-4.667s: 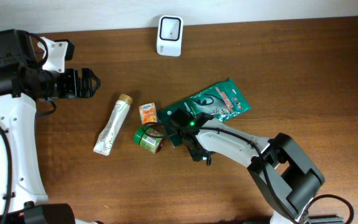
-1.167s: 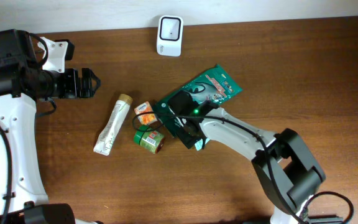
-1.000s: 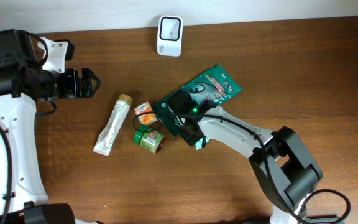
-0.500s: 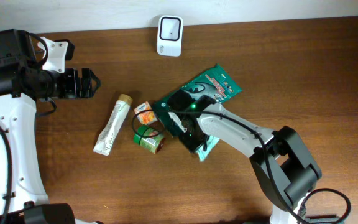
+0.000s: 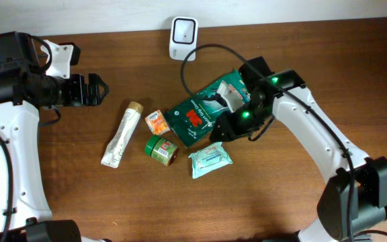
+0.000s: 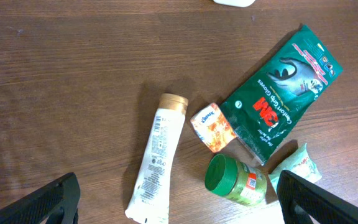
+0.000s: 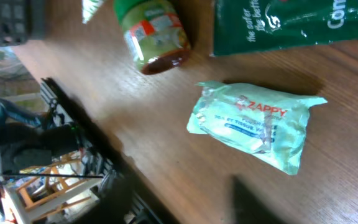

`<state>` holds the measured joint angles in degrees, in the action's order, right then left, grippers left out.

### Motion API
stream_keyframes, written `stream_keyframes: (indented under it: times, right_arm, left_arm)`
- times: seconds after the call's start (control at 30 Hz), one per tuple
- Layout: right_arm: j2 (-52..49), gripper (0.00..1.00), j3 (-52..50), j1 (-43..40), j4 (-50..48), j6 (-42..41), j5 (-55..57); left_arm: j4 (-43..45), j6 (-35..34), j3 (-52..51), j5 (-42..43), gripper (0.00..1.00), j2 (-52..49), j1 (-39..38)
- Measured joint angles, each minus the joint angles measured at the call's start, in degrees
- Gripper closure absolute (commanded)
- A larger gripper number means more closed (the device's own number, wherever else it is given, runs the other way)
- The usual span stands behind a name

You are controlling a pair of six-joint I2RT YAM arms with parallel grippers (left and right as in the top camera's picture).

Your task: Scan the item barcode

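A white barcode scanner [image 5: 183, 38] stands at the table's far edge. A pale green tissue pack [image 5: 210, 160] lies flat on the wood, also in the right wrist view [image 7: 253, 124], with nothing touching it. My right gripper [image 5: 226, 129] hangs above the dark green glove packet [image 5: 200, 115], up and to the right of the pack. Its fingers show as dark blurs at the bottom of the right wrist view, and nothing is held in it. My left gripper [image 5: 91, 89] stays at the far left, open wide and empty [image 6: 178, 190].
A white tube [image 5: 122, 134], a small orange sachet [image 5: 158, 122] and a green-lidded jar [image 5: 161, 148] lie left of the glove packet. The right arm's cable [image 5: 200, 54] loops over near the scanner. The table's front edge shows in the right wrist view.
My right arm has lifted and still hangs over the cluster. The tissue pack it was over now lies uncovered on the table. The left arm has not moved.
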<state>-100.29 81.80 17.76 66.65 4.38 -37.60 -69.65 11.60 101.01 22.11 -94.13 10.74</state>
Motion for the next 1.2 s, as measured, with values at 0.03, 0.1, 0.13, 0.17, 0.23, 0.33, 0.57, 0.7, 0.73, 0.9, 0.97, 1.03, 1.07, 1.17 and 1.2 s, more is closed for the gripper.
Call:
stream_keyframes:
  times: [0.03, 0.1, 0.13, 0.17, 0.23, 0.33, 0.57, 0.7, 0.73, 0.9, 0.97, 1.03, 1.07, 1.17, 1.2]
  right_arm:
    - [-0.8, 0.3, -1.2, -0.2, -1.4, -0.6, 0.6]
    - [-2.3, 0.29, -2.6, -1.2, -2.6, -1.0, 1.0]
    - [-3.4, 0.29, -3.6, -2.3, -3.9, -1.1, 1.3]
    - [-4.4, 0.29, -4.4, -3.3, -4.7, -1.0, 1.5]
    - [-6.5, 0.3, -5.9, -4.7, -6.7, -0.2, 2.1]
    - [-9.7, 0.32, -7.3, -4.1, -9.6, 0.7, 3.3]
    - [-12.3, 0.4, -11.2, 1.1, -15.5, -0.3, 6.8]
    - [-12.6, 0.63, -12.5, 1.7, -19.4, -2.2, 6.1]
    - [-12.6, 0.69, -12.6, 1.8, -19.6, -2.8, 6.1]
    - [-12.9, 0.96, -12.8, 1.9, -19.5, -3.5, 5.0]
    - [-12.9, 0.96, -12.8, 1.9, -19.4, -3.3, 4.7]
    - [-12.9, 0.96, -12.7, 1.8, -18.8, -3.3, 4.7]
    - [-12.9, 0.96, -12.6, 1.7, -18.0, -3.3, 4.7]
    - [-11.2, 0.96, -12.3, 0.7, -14.4, -3.3, 6.6]
    - [-9.7, 0.96, -12.3, 0.3, -13.6, -3.3, 7.5]
  left_arm:
    - [0.0, 0.0, 0.0, 0.0, 0.01, 0.0, 0.0]
    - [0.0, 0.0, 0.0, 0.0, 0.01, 0.0, 0.0]
    - [0.0, 0.0, 0.0, 0.0, 0.01, 0.0, 0.0]
    - [0.0, 0.0, 0.0, 0.0, 0.01, 0.0, 0.0]
    - [0.0, 0.0, 0.0, 0.0, 0.01, 0.0, 0.0]
    - [0.0, 0.0, 0.0, 0.0, 0.01, 0.0, 0.0]
    - [0.0, 0.0, 0.0, 0.0, 0.01, 0.0, 0.0]
    - [0.0, 0.0, 0.0, 0.0, 0.01, 0.0, 0.0]
    - [0.0, 0.0, 0.0, 0.0, 0.01, 0.0, 0.0]
    - [0.0, 0.0, 0.0, 0.0, 0.01, 0.0, 0.0]
    - [0.0, 0.0, 0.0, 0.0, 0.01, 0.0, 0.0]
    - [0.0, 0.0, 0.0, 0.0, 0.01, 0.0, 0.0]
    - [0.0, 0.0, 0.0, 0.0, 0.01, 0.0, 0.0]
    - [0.0, 0.0, 0.0, 0.0, 0.01, 0.0, 0.0]
    - [0.0, 0.0, 0.0, 0.0, 0.01, 0.0, 0.0]
